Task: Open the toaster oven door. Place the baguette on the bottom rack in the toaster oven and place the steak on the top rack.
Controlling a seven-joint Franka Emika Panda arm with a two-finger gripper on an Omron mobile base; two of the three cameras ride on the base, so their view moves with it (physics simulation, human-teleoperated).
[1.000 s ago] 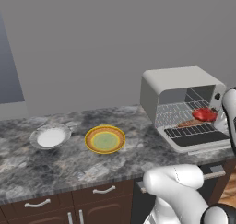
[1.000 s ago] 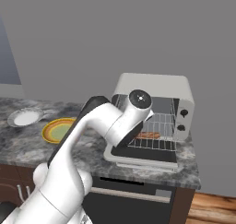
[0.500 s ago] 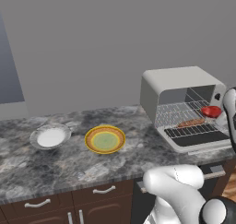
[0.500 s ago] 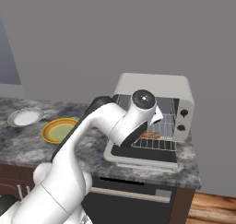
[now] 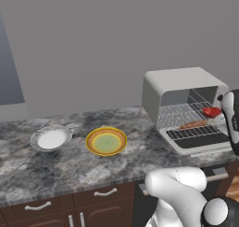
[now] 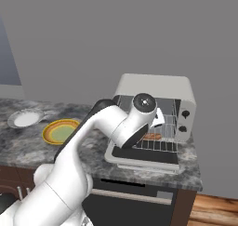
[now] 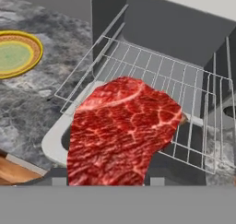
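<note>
One flat, marbled red steak (image 7: 122, 131) clamped in the gripper (image 7: 103, 181) at the front edge of the thin-wire top rack (image 7: 152, 75), boxy light-grey toaster oven (image 5: 179, 83) with door (image 6: 144, 154) folded down, slender golden baguette (image 5: 193, 124) on the bottom rack (image 5: 193, 131), glossy yellow-rimmed plate (image 5: 106, 141) and white plate (image 5: 50, 138) on mottled grey stone counter (image 5: 70, 167).

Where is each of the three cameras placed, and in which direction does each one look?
Left base view: behind the arm on its left, looking forward and down at the counter and toaster oven; the white arm rises at lower right.
Right base view: behind on the right, facing the same toaster oven; the arm crosses from lower left.
Hand view: on the hand, looking along the gripper at the steak before the top rack.
Shared: all three show the toaster oven and the yellow-rimmed plate.
</note>
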